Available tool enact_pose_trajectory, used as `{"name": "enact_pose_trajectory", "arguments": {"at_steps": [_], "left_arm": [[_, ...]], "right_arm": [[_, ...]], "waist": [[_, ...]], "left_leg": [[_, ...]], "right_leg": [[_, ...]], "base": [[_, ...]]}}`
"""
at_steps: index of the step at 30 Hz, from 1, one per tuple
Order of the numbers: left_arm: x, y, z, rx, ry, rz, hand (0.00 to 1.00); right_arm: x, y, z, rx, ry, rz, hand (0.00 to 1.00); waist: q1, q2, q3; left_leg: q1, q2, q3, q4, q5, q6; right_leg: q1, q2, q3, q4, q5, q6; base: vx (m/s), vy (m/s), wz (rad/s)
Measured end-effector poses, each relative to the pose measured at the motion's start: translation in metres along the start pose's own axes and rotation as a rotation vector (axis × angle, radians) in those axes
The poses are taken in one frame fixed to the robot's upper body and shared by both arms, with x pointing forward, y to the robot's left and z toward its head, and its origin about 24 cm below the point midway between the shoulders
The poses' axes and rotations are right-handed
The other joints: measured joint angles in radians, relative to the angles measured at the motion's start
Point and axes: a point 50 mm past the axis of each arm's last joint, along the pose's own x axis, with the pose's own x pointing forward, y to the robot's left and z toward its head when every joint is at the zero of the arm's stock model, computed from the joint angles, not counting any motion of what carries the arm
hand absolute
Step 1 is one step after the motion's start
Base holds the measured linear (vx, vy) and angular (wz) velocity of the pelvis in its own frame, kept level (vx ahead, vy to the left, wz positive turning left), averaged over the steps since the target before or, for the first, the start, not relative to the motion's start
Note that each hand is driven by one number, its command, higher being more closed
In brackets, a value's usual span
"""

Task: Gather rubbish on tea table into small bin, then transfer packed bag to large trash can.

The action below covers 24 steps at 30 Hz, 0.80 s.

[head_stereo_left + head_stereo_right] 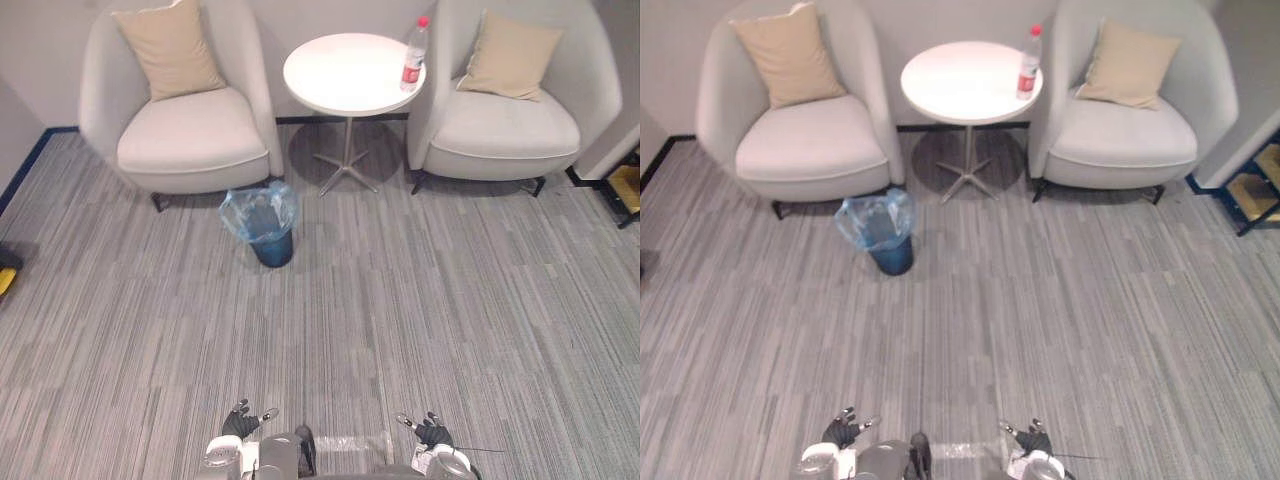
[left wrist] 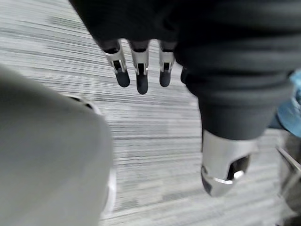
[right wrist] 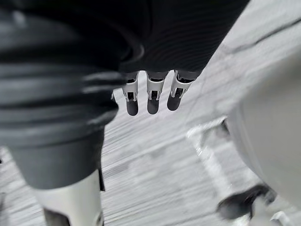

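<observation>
The left hand point(image 1: 240, 422) and right hand point(image 1: 432, 430) hung slack-fingered and empty, well short of the tea table point(image 1: 340, 75), so I reckoned the robot needed to step closer, past the small bin point(image 1: 272, 250), before reaching its bottle point(image 1: 413, 55).

The tea table point(image 1: 335, 80) is standing between the left armchair point(image 1: 190, 135) and the right armchair point(image 1: 505, 128), a bottle point(image 1: 414, 54) on its right edge, the small bin point(image 1: 268, 230) sitting before the left armchair.
</observation>
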Motion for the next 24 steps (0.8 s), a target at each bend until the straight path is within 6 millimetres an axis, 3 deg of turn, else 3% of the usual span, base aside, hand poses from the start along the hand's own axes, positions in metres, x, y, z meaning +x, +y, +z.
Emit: {"name": "enact_pose_trajectory", "arguments": {"at_steps": [3,6,8,9,11,12,14,15,16,17,18,20,23,24], "left_arm": [[0.001,-0.007,0.003,-0.010,-0.004,-0.016,0.00],[0.001,-0.007,0.003,-0.016,-0.003,-0.016,0.00],[0.001,-0.005,-0.001,-0.002,0.022,-0.016,0.00],[0.000,0.000,-0.007,0.018,0.043,-0.010,0.00],[-0.001,-0.010,-0.014,0.003,0.072,-0.030,0.00],[0.000,-0.014,-0.012,-0.002,0.067,-0.037,0.00],[0.001,-0.018,-0.008,-0.005,0.059,-0.047,0.00],[0.002,-0.019,-0.005,-0.021,0.051,-0.045,0.00],[0.002,-0.019,-0.002,-0.053,0.040,-0.036,0.00],[0.002,-0.020,-0.001,-0.057,0.035,-0.037,0.00],[0.003,-0.020,0.002,-0.065,0.023,-0.035,0.00],[0.004,-0.019,0.011,-0.069,-0.015,-0.031,0.00],[0.003,-0.025,0.016,-0.083,-0.041,-0.044,0.00],[0.003,-0.028,0.017,-0.092,-0.042,-0.051,0.00]], "right_arm": [[0.001,0.000,0.003,-0.020,-0.011,0.002,0.00],[0.002,0.000,0.007,-0.038,-0.023,0.006,0.00],[0.003,-0.004,0.009,-0.057,-0.023,0.005,0.00],[0.002,-0.011,0.000,-0.064,0.012,-0.010,0.00],[0.006,-0.028,0.009,-0.094,-0.004,-0.046,0.00],[0.006,-0.036,0.010,-0.106,-0.002,-0.066,0.00],[0.005,-0.042,0.003,-0.111,0.032,-0.081,0.00],[0.004,-0.042,-0.001,-0.097,0.044,-0.086,0.00],[0.004,-0.037,-0.002,-0.099,0.042,-0.074,0.00],[0.004,-0.035,-0.001,-0.100,0.039,-0.071,0.00],[0.004,-0.029,0.000,-0.082,0.031,-0.062,0.00],[0.004,-0.021,0.002,-0.046,0.018,-0.052,0.00],[0.003,-0.017,0.005,-0.026,-0.009,-0.044,0.00],[0.003,-0.022,0.006,-0.030,-0.015,-0.054,0.00]], "waist": [[-0.005,0.008,0.004],[-0.013,0.011,0.003],[-0.026,0.009,0.001],[-0.039,-0.020,-0.013],[-0.041,0.057,-0.029],[-0.045,0.069,-0.023],[-0.054,0.083,-0.020],[-0.055,0.074,-0.012],[-0.054,0.063,0.002],[-0.051,0.052,0.010],[-0.045,0.056,0.016],[-0.039,0.037,0.032],[-0.017,0.055,0.034],[-0.003,0.078,0.024]], "left_leg": [[0.124,0.021,0.004,-0.061,0.001,-0.001],[0.173,0.062,0.000,-0.070,0.003,-0.005],[0.195,0.075,-0.027,-0.084,0.014,-0.034],[0.217,0.055,-0.070,-0.088,0.012,-0.080],[0.216,0.107,-0.127,-0.080,0.023,-0.128],[0.222,0.112,-0.157,-0.076,0.055,-0.140],[0.212,0.129,-0.193,-0.016,0.088,-0.157],[0.182,0.142,-0.201,0.095,0.116,-0.176],[0.087,0.164,-0.223,0.319,0.178,-0.178],[0.039,0.183,-0.222,0.415,0.157,-0.161],[-0.040,0.214,-0.201,0.529,0.093,-0.120],[-0.122,0.229,-0.152,0.527,0.038,-0.111],[-0.184,0.181,-0.111,0.258,0.037,-0.110],[-0.180,0.162,-0.118,0.159,0.064,-0.103]], "right_leg": [[-0.066,-0.028,-0.162,0.051,-0.053,-0.095],[-0.132,-0.003,-0.249,-0.111,-0.056,-0.122],[-0.168,0.043,-0.243,-0.349,0.061,-0.144],[-0.157,0.058,-0.204,-0.514,0.280,-0.195],[-0.139,0.103,-0.227,-0.504,0.260,-0.204],[-0.115,0.107,-0.235,-0.514,0.230,-0.208],[-0.072,0.119,-0.256,-0.527,0.206,-0.209],[-0.027,0.129,-0.260,-0.548,0.189,-0.208],[0.027,0.134,-0.265,-0.580,0.171,-0.215],[0.042,0.137,-0.266,-0.587,0.168,-0.219],[0.073,0.143,-0.269,-0.599,0.158,-0.224],[0.116,0.139,-0.272,-0.607,0.140,-0.213],[0.153,0.130,-0.272,-0.603,0.097,-0.180],[0.154,0.136,-0.256,-0.594,0.083,-0.158]], "base": [[0.35,-0.006,-0.15],[0.42,-0.141,-0.04],[0.41,-0.206,0.25],[0.44,-0.238,0.26],[0.47,-0.209,0.07],[0.41,-0.167,0.07],[0.38,-0.183,0.26],[0.37,-0.176,0.29],[0.26,-0.114,0.13],[0.21,-0.067,0.04],[0.16,-0.029,-0.01],[0.16,0.012,0.03],[0.15,0.144,0.01],[0.23,0.200,-0.07]]}}
